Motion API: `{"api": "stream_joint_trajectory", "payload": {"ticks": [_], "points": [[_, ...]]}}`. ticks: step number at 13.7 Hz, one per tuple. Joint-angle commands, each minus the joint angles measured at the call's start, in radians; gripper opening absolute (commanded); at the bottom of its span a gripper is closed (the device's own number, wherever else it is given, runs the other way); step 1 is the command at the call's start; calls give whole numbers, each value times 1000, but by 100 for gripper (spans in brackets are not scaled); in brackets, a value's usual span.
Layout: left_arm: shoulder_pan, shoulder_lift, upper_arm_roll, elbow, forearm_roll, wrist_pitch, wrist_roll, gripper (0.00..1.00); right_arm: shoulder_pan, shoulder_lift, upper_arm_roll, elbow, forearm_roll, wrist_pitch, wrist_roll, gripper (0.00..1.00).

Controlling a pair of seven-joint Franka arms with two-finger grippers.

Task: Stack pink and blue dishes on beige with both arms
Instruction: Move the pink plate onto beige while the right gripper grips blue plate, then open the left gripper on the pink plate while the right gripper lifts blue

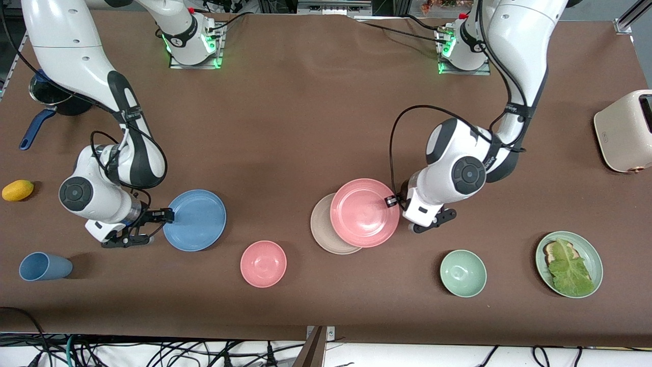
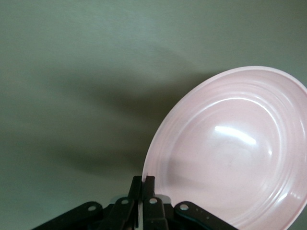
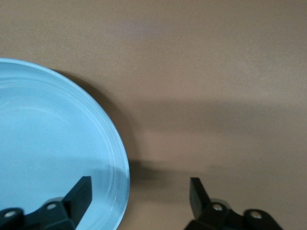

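Over beige plate [image 1: 326, 235], pink plate [image 1: 364, 213] overlaps it, rim pinched by left claw [image 1: 393, 202]; your left wrist view alone shows fingers clamped. Right claw [image 1: 165, 218] spread wide at blue plate [image 1: 194, 220] edge.

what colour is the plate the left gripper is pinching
Pink. The left gripper is shut on the pink plate's rim, clearest in the left wrist view.

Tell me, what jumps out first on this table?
The pink plate in the middle, pinched at its rim by the left gripper and overlapping the beige plate beneath it. Toward the right arm's end, the right gripper sits open at the blue plate's edge.
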Motion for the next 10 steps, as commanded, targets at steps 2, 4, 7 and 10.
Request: {"api": "stream_joint_trajectory", "payload": {"ticks": [2, 4, 7, 10], "points": [[-53, 66, 16, 81, -18, 33, -63, 0, -2, 18, 12, -3, 18, 15, -3, 76], [-73, 82, 16, 83, -18, 76, -101, 0, -4, 19, 12, -5, 18, 15, -3, 68], [-90, 111, 18, 94, -16, 107, -112, 0, 1, 24, 20, -5, 27, 12, -3, 49], [-96, 129, 23, 97, -16, 130, -126, 0, 1, 22, 20, -3, 30, 5, -3, 26]]}}
